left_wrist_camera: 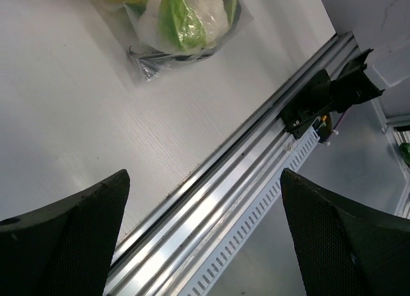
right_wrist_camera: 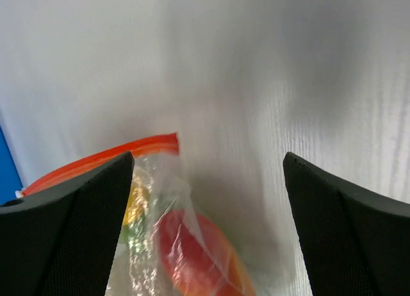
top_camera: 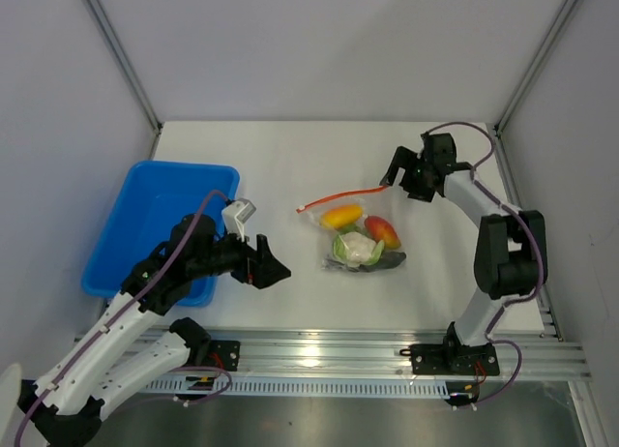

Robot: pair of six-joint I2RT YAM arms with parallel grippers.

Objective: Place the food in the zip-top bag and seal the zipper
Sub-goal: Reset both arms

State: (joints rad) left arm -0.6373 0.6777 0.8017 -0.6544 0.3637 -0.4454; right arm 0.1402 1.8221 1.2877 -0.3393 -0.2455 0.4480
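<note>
The clear zip-top bag (top_camera: pixel 356 242) lies in the middle of the table with the food inside: a yellow fruit (top_camera: pixel 341 216), a red-orange piece (top_camera: pixel 383 230) and a white-and-green cauliflower piece (top_camera: pixel 356 250). Its orange-red zipper (top_camera: pixel 340 196) runs along the far edge. My right gripper (top_camera: pixel 393 169) hovers open just beyond the zipper's right end, holding nothing. In the right wrist view the zipper (right_wrist_camera: pixel 102 156) and the red-orange piece (right_wrist_camera: pixel 198 257) show between the wide fingers. My left gripper (top_camera: pixel 274 261) is open and apart from the bag, to its left. The left wrist view catches the cauliflower piece (left_wrist_camera: pixel 182 17) at the top.
A blue tray (top_camera: pixel 164 168) sits at the left of the table, beside my left arm. The aluminium rail (top_camera: pixel 319 350) runs along the near edge and also crosses the left wrist view as the rail (left_wrist_camera: pixel 243 180). Grey walls close off both sides and the back.
</note>
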